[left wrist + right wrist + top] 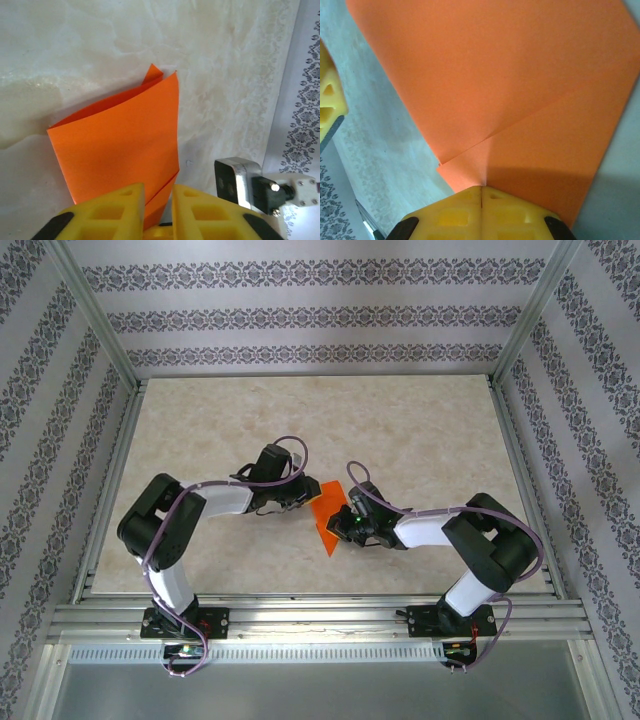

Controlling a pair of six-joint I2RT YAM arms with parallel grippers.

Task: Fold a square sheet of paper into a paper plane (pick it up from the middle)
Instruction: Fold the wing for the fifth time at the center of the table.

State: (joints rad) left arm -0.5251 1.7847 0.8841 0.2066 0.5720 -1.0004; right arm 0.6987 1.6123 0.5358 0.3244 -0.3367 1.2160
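The orange sheet of paper (326,510) lies on the table between the two arms, folded over with a diagonal flap (545,145). My right gripper (345,523) is shut on the paper's near edge (482,190), its yellow fingers pressed together at the flap's corner. My left gripper (300,498) comes in from the left. Its yellow fingers (159,200) stand a narrow gap apart, and the lower edge of the folded sheet (120,145) lies beneath them.
The beige marbled table (300,420) lies below, walled by patterned panels and aluminium rails (320,615). A metal and black part of the right arm (235,180) sits close to the left fingers. A left finger (330,100) shows at the right wrist view's edge.
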